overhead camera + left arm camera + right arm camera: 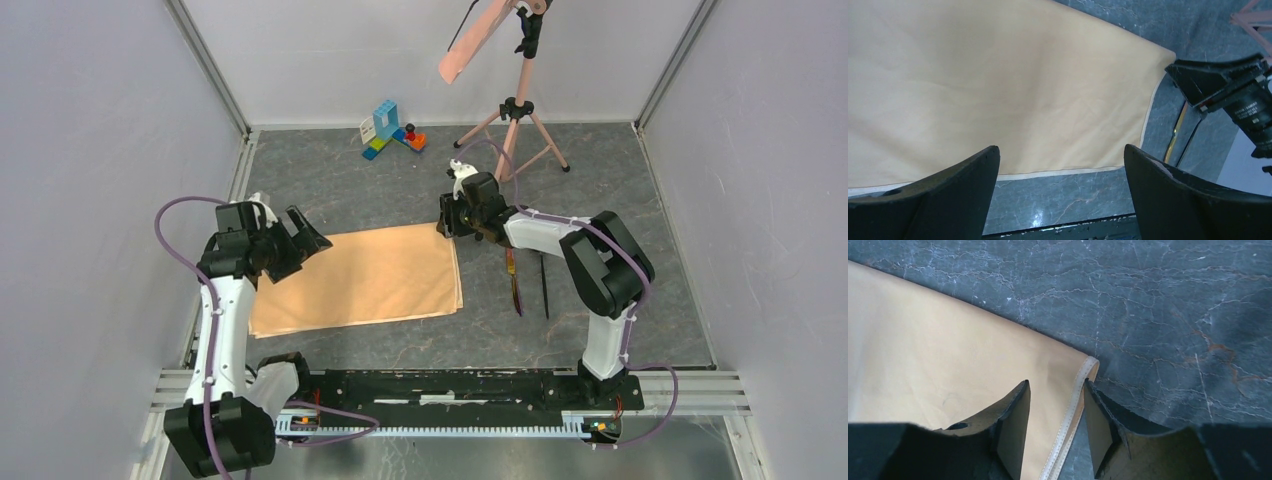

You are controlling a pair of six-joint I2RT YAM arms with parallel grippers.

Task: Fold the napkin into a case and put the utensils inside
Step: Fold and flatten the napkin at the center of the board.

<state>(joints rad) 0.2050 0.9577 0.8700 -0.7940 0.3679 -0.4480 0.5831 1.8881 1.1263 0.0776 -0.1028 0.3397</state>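
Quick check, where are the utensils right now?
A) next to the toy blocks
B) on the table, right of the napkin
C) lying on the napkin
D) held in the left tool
B: both utensils lie side by side on the bare table, just off the right edge of the napkin, which is folded over.

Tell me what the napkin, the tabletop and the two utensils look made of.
Napkin: woven cloth, matte peach-tan; it lies soft with a stitched hem along its edge. Tabletop: dark grey with pale veins, like marble or a printed laminate, slightly glossy. Iridescent utensil: probably coated metal, from its purple-gold sheen. Black utensil: matte black; metal or plastic, too small to tell.
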